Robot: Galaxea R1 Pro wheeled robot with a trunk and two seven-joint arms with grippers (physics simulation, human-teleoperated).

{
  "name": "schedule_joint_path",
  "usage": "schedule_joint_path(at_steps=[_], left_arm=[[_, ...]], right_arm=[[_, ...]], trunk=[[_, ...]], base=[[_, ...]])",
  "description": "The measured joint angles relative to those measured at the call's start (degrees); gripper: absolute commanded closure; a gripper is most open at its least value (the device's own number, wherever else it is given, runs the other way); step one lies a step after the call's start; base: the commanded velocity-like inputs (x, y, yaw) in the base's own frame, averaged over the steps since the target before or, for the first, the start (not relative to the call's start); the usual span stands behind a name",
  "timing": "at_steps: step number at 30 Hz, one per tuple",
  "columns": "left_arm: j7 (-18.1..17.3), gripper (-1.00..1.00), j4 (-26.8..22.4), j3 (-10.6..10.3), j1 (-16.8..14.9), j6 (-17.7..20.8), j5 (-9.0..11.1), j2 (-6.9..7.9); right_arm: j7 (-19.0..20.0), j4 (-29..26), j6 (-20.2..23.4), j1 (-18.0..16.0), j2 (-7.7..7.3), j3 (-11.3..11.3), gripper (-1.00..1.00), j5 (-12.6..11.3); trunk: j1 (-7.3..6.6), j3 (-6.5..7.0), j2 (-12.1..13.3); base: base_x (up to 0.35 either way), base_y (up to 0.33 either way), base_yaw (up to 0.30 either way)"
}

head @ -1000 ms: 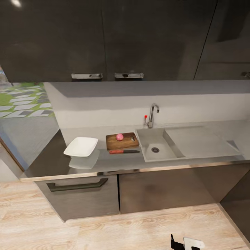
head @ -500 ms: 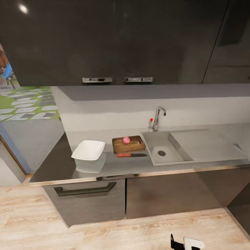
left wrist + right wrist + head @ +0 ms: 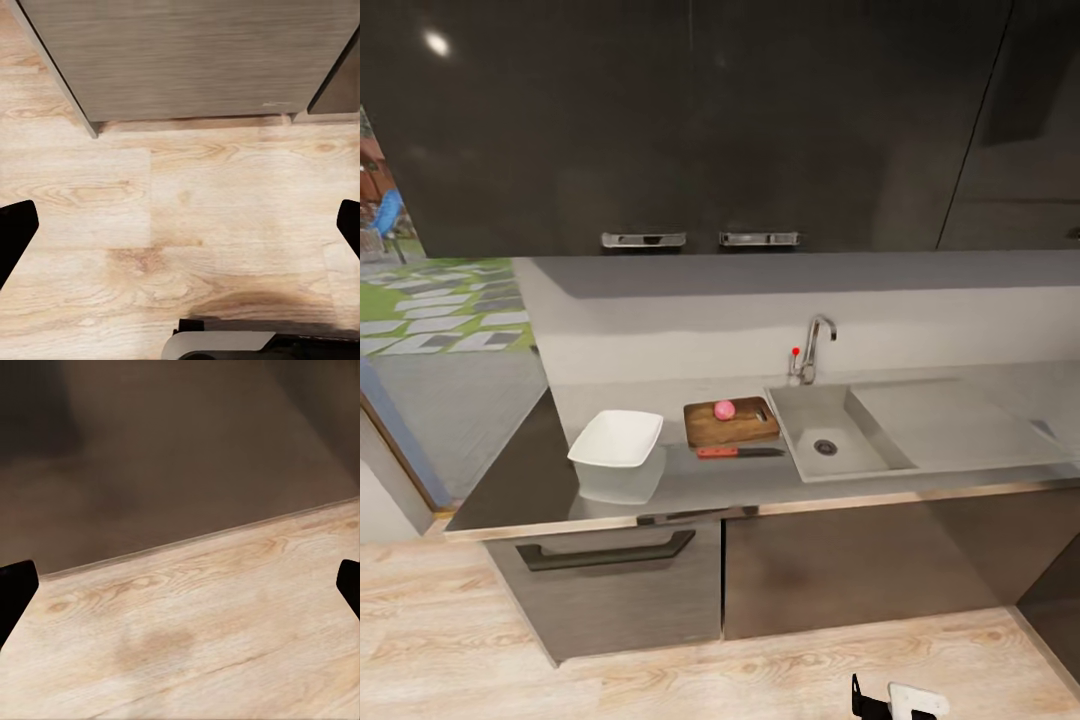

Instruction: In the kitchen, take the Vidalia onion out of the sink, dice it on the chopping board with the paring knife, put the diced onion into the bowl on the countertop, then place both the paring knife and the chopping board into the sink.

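A kitchen worktop (image 3: 540,480) faces the robot across a strip of pale wood floor (image 3: 780,680), with the onion (image 3: 724,409) sitting on the chopping board (image 3: 730,424) just left of the sink (image 3: 830,440). The red-handled paring knife (image 3: 738,452) lies on the worktop just in front of the board, and the white bowl (image 3: 616,438) stands to the board's left. Both arms hang low: the left gripper (image 3: 180,225) and the right gripper (image 3: 180,585) each show dark fingertips spread wide at the frame edges, holding nothing, above the floorboards by the cabinet fronts (image 3: 187,60). The onion looks small, round and smooth, likely to roll or slip, so a grasp across its middle seems safest; the slim knife is best taken by its handle, the stiff board by an edge.
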Motion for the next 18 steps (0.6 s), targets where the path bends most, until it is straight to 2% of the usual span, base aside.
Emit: schedule_joint_path(at_steps=[18], left_arm=[[0.0,-1.00,0.0,0.0,0.0,0.0,0.0,0.00]], right_arm=[[0.0,0.0,0.0,0.0,0.00,0.0,-1.00,0.0]], trunk=[[0.00,1.66,0.0]], base=[[0.000,0.000,0.000]])
